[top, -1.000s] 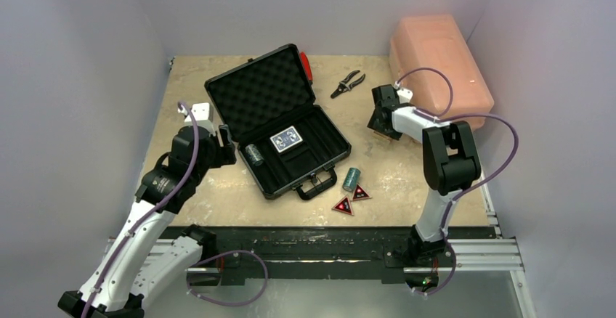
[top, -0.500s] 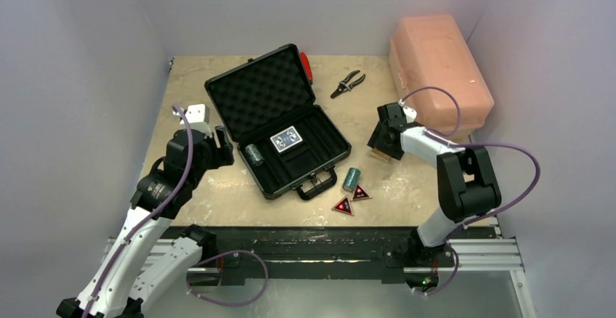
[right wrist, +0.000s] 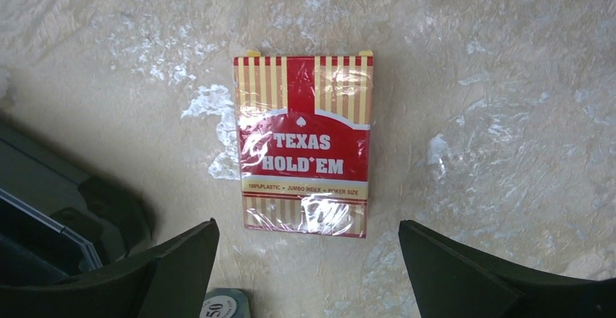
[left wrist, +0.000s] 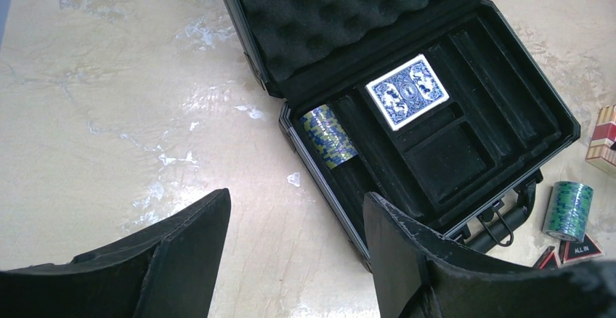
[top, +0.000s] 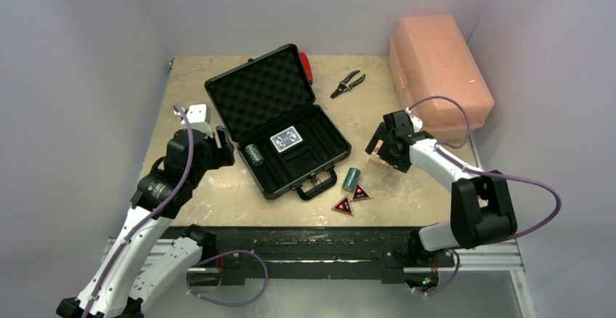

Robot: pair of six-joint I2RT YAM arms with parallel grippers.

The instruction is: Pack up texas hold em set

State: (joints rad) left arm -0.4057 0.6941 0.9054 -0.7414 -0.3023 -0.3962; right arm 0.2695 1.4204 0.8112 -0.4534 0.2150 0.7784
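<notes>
Now my right claw hangs spread wide over the red deck, which lies flat on the counter to the right of the briefcase. It looks light and stiff, but its glossy wrap is likely slippery, so I'd pinch its long edges. Its thickness is hidden from above. My left claw is also apart and empty.

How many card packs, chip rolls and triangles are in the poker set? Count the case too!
Card packs: 2
Chip rolls: 2
Triangles: 2
Case: 1
Total: 7
</notes>
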